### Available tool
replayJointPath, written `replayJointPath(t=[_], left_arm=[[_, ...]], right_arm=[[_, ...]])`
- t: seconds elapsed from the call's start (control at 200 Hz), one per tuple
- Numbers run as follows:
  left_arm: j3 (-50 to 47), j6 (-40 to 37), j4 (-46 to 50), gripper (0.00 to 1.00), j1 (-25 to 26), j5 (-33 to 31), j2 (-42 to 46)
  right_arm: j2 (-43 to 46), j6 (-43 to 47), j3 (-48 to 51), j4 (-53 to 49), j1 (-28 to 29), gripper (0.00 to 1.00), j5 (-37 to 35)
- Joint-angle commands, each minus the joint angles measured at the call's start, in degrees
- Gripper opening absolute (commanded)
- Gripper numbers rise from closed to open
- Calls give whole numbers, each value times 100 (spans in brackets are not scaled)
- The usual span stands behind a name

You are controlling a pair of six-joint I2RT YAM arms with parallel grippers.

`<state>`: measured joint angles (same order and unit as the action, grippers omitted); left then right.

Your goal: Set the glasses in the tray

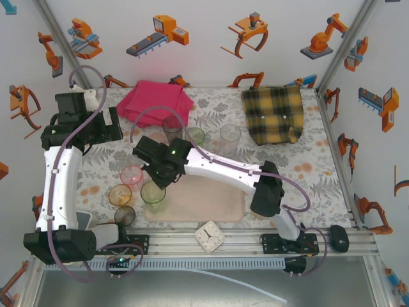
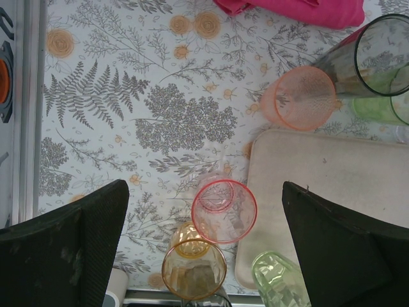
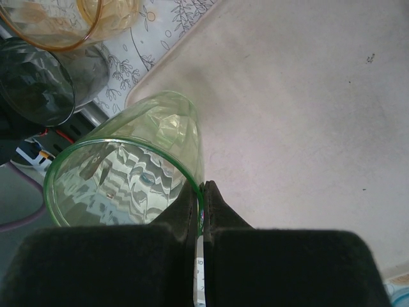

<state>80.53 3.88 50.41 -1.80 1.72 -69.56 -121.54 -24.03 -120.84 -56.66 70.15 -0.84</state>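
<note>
My right gripper [image 1: 157, 178] [image 3: 200, 192] is shut on the rim of a green glass [image 1: 153, 193] [image 3: 121, 185] at the near-left corner of the pale-pink tray [image 1: 204, 203] [image 3: 307, 115]. Left of the tray stand a pink glass [image 1: 131, 174] [image 2: 223, 211], an amber glass [image 1: 119, 195] [image 2: 193, 268] and a smoky grey glass [image 1: 124, 215] [image 3: 45, 83]. My left gripper [image 1: 107, 131] [image 2: 204, 192] hangs open high above the table behind the pink glass, holding nothing. Behind the tray are a dark glass [image 1: 171, 123] [image 2: 377, 57], a second green glass [image 1: 195, 135], a clear glass [image 1: 230, 133] and a peach glass [image 2: 300, 96].
A folded pink cloth [image 1: 156, 102] [image 2: 300, 9] lies at the back left and a yellow plaid cloth [image 1: 275, 115] at the back right. A small white clock [image 1: 209, 236] sits on the front rail. Frame posts and walls bound the table.
</note>
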Motion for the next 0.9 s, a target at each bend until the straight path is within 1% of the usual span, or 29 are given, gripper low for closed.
replayJointPath(t=[0.0, 0.456, 0.891], left_arm=[[14, 124, -76, 97, -48, 70, 50], [54, 138, -58, 97, -77, 60, 29], [106, 148, -40, 97, -92, 112, -5]], right_arm=[[-70, -26, -237, -87, 79, 0, -77], [-430, 84, -612, -398, 271, 0, -511], [-555, 107, -757, -394, 336, 0, -457]])
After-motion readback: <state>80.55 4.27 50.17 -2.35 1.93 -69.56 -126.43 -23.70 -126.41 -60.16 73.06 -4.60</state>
